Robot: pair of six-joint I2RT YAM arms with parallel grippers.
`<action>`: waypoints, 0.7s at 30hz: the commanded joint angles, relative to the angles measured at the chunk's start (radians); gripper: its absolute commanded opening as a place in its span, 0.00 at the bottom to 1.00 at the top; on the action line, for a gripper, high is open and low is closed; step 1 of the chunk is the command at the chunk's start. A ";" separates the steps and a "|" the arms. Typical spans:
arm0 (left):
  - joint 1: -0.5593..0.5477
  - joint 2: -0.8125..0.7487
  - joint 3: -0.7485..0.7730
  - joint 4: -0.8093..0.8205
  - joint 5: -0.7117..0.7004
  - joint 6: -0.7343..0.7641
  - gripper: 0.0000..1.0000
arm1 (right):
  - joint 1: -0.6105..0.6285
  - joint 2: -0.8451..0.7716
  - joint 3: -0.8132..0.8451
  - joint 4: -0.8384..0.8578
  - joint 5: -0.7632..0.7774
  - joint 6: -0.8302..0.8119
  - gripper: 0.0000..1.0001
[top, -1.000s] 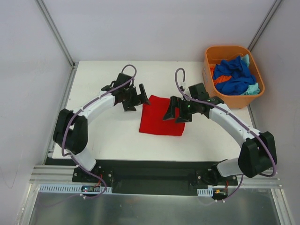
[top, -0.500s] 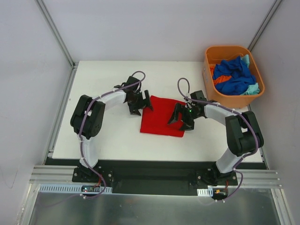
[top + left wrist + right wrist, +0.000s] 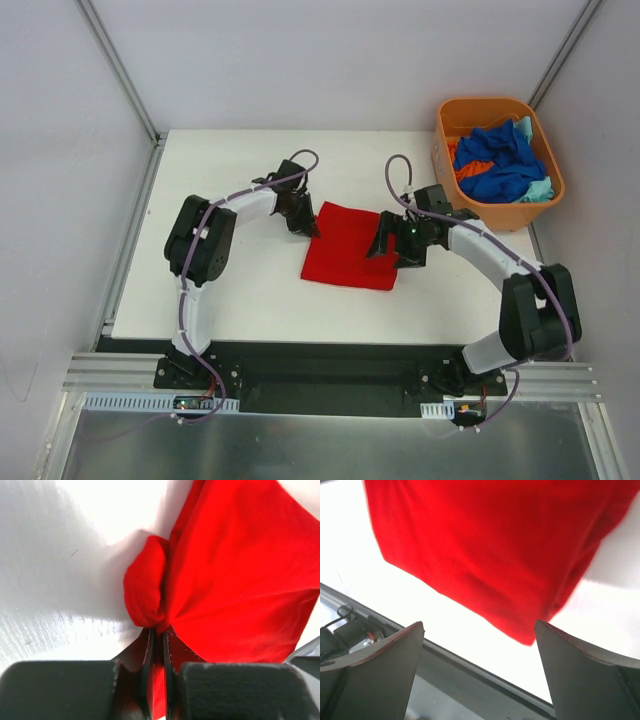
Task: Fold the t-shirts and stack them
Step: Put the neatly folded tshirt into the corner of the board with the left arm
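- Top view: the red t-shirt (image 3: 345,246) lies as a flat, roughly square packet on the white surface (image 3: 230,290). That is one shirt out, with two arms working it.
- The left end effector (image 3: 306,224) is at the shirt's left edge. The right end effector (image 3: 398,248) sits over its right edge.
- One orange tub (image 3: 487,103) stands well to the shirt's right, heaped with blue cloth (image 3: 500,165), orange cloth (image 3: 461,166) and teal cloth (image 3: 541,190). Three colours show, but I cannot count the shirts in it.
- Left wrist: the jaws are pressed together, pinching a bunched edge of the red shirt, and the cloth is puckered just beyond them.
- Right wrist: the fingers (image 3: 380,665) are spread wide and hold nothing. The red shirt's edge lies between and beyond them.
- The risk, I'd say, is that only one spot is held. A pull now could drag or twist the whole packet and undo its fold. A thin pinch could also slip, or take only the top layer.
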 commanded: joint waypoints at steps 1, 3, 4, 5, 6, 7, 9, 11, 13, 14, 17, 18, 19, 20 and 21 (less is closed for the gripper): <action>0.088 -0.018 0.019 -0.011 -0.034 0.049 0.00 | -0.019 -0.176 0.072 -0.136 0.133 -0.069 0.97; 0.141 -0.047 0.002 -0.015 -0.042 0.072 0.00 | -0.024 -0.239 0.092 -0.191 0.211 -0.084 0.97; 0.188 -0.061 -0.004 -0.020 -0.051 0.084 0.00 | -0.030 -0.257 0.099 -0.208 0.237 -0.101 0.97; 0.214 -0.086 -0.007 -0.024 -0.082 0.100 0.00 | -0.032 -0.274 0.114 -0.225 0.265 -0.109 0.97; 0.234 -0.096 -0.011 -0.037 -0.099 0.132 0.00 | -0.035 -0.297 0.122 -0.259 0.319 -0.112 0.97; 0.280 -0.106 -0.008 -0.046 -0.117 0.147 0.00 | -0.039 -0.311 0.130 -0.273 0.344 -0.123 0.97; 0.328 -0.112 0.009 -0.058 -0.137 0.184 0.00 | -0.044 -0.337 0.147 -0.300 0.402 -0.130 0.97; 0.410 -0.091 0.037 -0.078 -0.123 0.227 0.00 | -0.053 -0.351 0.153 -0.313 0.424 -0.144 0.97; 0.463 -0.045 0.120 -0.130 -0.145 0.270 0.00 | -0.061 -0.363 0.161 -0.324 0.464 -0.150 0.97; 0.502 -0.028 0.153 -0.146 -0.164 0.325 0.00 | -0.064 -0.369 0.162 -0.325 0.472 -0.156 0.97; 0.558 0.060 0.349 -0.196 -0.174 0.448 0.00 | -0.073 -0.368 0.167 -0.318 0.519 -0.150 0.97; 0.570 0.086 0.399 -0.215 -0.181 0.471 0.00 | -0.075 -0.365 0.162 -0.314 0.522 -0.146 0.97; 0.586 0.141 0.449 -0.254 -0.197 0.488 0.00 | -0.075 -0.362 0.158 -0.313 0.527 -0.140 0.97; 0.613 0.172 0.548 -0.273 -0.214 0.508 0.00 | -0.075 -0.363 0.151 -0.299 0.532 -0.123 0.97; 0.630 0.201 0.599 -0.294 -0.232 0.516 0.00 | -0.076 -0.365 0.144 -0.292 0.533 -0.117 0.97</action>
